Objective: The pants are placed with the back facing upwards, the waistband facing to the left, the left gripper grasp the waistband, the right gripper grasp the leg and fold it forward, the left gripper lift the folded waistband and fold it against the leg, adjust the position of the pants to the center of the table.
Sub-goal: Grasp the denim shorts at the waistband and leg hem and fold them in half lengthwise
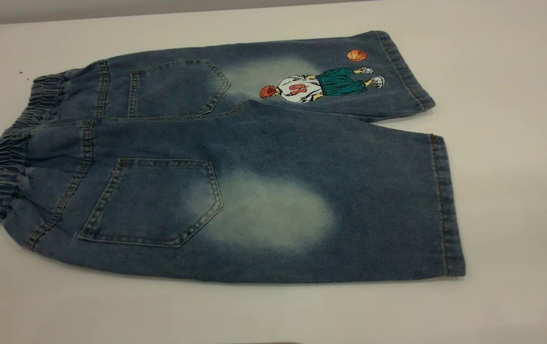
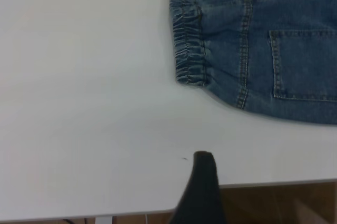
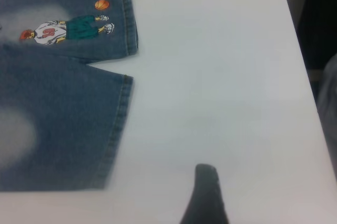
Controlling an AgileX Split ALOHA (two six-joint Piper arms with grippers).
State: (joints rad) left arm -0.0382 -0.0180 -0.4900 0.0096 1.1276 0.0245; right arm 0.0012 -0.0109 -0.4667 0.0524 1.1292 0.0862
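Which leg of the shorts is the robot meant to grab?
On the white table lie blue denim pants, waistband at the left. The leg is the near one, with a big pale oval. Its neighbour carries a basketball-player print; this one is plain.

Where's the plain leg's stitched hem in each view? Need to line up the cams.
Exterior: the stitched hem of the plain blue denim leg runs down the right side, near the table's front.
Left wrist: not in view; only the gathered elastic waistband and a back pocket show.
Right wrist: the hem runs down at left of centre.
Shared landmark: the cartoon basketball-player print shows in the exterior and right wrist views; the waistband links the exterior and left wrist views.
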